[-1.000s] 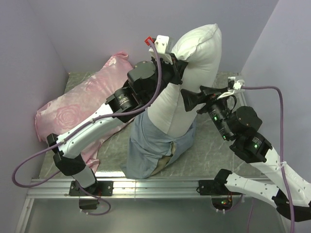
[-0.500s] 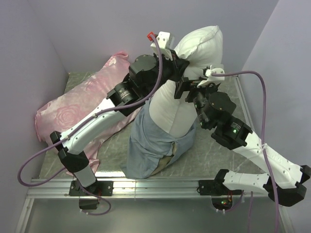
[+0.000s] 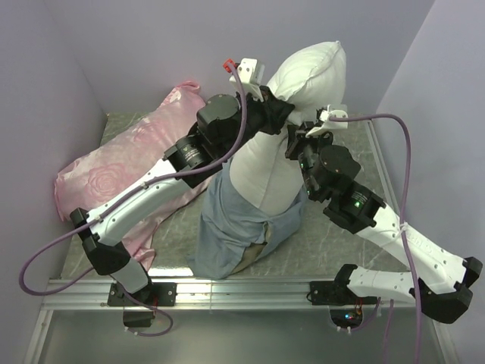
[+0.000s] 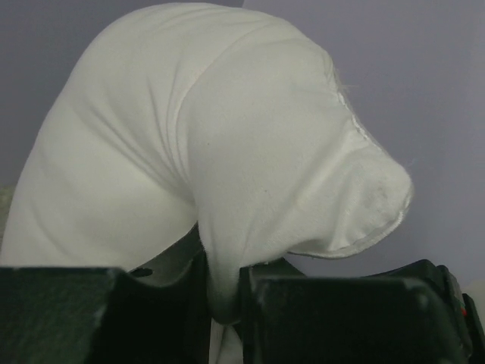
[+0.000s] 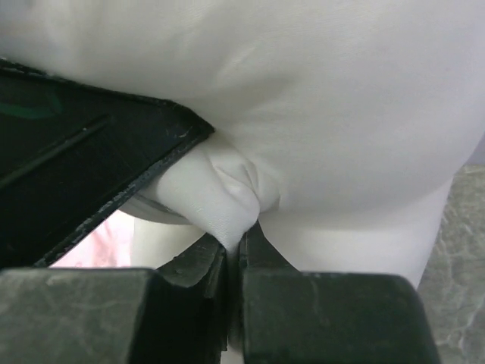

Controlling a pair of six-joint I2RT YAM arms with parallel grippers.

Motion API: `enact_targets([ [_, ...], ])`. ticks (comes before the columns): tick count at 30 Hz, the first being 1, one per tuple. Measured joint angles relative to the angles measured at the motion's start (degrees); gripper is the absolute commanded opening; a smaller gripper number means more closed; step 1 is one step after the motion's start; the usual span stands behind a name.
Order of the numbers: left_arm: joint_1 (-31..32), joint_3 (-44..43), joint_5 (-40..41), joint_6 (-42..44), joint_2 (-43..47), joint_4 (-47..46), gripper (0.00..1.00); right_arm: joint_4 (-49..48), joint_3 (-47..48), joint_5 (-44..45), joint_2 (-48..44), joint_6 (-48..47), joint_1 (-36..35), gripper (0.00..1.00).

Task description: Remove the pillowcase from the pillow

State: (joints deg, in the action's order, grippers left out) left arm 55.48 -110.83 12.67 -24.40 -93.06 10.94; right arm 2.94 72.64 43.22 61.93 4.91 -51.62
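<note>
Top external view.
- Pillow (image 3: 307,76): white, plump, standing on end near the middle of the table (image 3: 333,243), its top corner tipped toward the back wall (image 3: 151,45).
- Pillowcase (image 3: 227,227): blue-grey fabric bunched around the pillow's lower part only; the upper part is bare. A patch of tan lining shows at the near fold.
- Left gripper (image 3: 286,114): at the pillow's left side, about halfway up, pressed into the white fabric.
- Right gripper (image 3: 297,142): just below and beside the left one, also against the white fabric.
- Pink pillow (image 3: 129,163): shiny, rose-patterned, lying flat at the left, partly under the left arm.

Left wrist view.
- Left gripper (image 4: 223,296): jaws drawn together on a narrow fold of the pillow (image 4: 227,129), which rises above the fingers (image 4: 318,303) and curls over to the right.

Right wrist view.
- Right gripper (image 5: 235,254): jaws nearly touching, pinching a small pucker of the pillow (image 5: 318,91).
- Left gripper (image 5: 76,159): its black body crosses the upper left, pressed against the same fabric.
- Pink pillow (image 5: 102,243): a sliver shows below that body.
- Table (image 5: 455,227): grey marbled surface at the right edge.
</note>
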Motion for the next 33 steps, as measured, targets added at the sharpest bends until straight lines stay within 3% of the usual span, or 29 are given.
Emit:
enact_targets([
  [2, 0.1, 3.0, 0.2, -0.7, 1.6, -1.8, 0.32, -0.1, -1.4, -0.9, -1.4, 0.6, 0.2, 0.0],
  [3, 0.1, 4.2, 0.3, -0.7, 2.3, -2.3, 0.49, -0.1, -1.9, -1.5, -2.1, 1.1, 0.2, 0.0],
  [6, 0.4, 7.8, 0.8, -1.2, 5.0, -4.6, 0.68, 0.9, -1.7, -2.8, -2.9, 2.9, 2.2, 0.0],
  [14, 0.6, 17.8, 2.8, -1.0, 15.1, -7.2, 0.71, 10.4, 6.2, -5.7, 2.1, 9.2, 14.5, 0.0],
  [18, 0.8, 26.3, 10.7, -4.4, 22.3, -5.2, 0.72, 15.8, 12.0, -7.1, 6.3, 11.4, 18.4, 0.0],
  [22, 0.7, 42.7, 17.5, -11.9, 31.1, -2.4, 0.72, 19.7, 17.6, -8.4, 10.9, 13.4, 21.4, 0.0],
  [26, 1.1, 59.8, 17.6, -18.1, 35.4, -0.2, 0.72, 22.3, 20.1, -9.2, 13.3, 14.8, 23.2, 0.0],
  [30, 2.8, 71.7, 14.4, -19.8, 39.7, -1.8, 0.73, 24.2, 21.9, -9.8, 14.6, 15.4, 24.0, 0.0],
  [33, 3.5, 74.1, 11.9, -20.0, 43.0, -3.5, 0.73, 25.8, 23.2, -10.4, 15.3, 15.6, 24.5, 0.0],
])
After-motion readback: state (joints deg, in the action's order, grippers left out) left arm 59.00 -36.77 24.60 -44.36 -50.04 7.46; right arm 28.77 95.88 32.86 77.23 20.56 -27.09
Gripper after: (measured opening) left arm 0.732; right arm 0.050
